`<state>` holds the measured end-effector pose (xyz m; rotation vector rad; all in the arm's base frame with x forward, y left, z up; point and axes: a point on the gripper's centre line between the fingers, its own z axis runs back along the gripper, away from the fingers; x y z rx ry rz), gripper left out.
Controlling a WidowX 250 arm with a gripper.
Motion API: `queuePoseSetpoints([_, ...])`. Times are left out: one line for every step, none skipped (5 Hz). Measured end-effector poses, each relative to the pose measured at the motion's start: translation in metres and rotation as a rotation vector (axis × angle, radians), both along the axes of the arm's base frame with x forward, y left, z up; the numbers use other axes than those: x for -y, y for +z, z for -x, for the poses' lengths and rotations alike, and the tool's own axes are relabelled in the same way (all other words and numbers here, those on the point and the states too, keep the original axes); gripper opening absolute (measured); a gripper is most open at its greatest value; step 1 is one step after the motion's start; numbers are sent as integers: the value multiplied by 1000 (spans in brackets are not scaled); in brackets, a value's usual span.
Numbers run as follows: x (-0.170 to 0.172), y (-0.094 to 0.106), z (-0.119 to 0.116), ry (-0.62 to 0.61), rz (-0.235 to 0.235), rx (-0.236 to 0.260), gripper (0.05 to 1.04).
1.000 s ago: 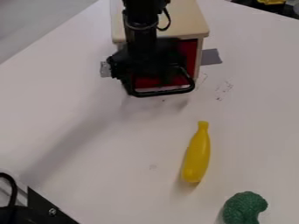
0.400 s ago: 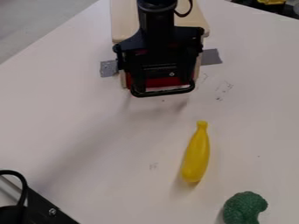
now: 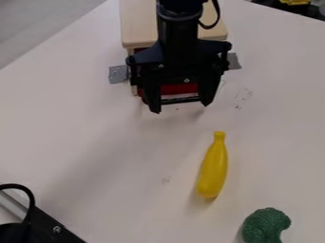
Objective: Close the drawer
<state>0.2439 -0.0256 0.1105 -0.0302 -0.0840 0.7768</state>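
Now the tool [image 3: 181,108] comes forward over the handle [image 3: 181,100], its 2 fingers wide apart, gripping nothing; behind, in the cabinet [image 3: 138,26], the drawer [image 3: 179,89] hasn't visibly shifted, its full closure uncertain.

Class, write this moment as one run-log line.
gripper: open, at black handle | drawer: red front behind gripper | table: yellow toy, green toy nearer camera
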Motion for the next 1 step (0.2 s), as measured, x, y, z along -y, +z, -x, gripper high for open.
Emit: queuePoseSetpoints([0, 0, 0, 2, 0, 0, 1000])
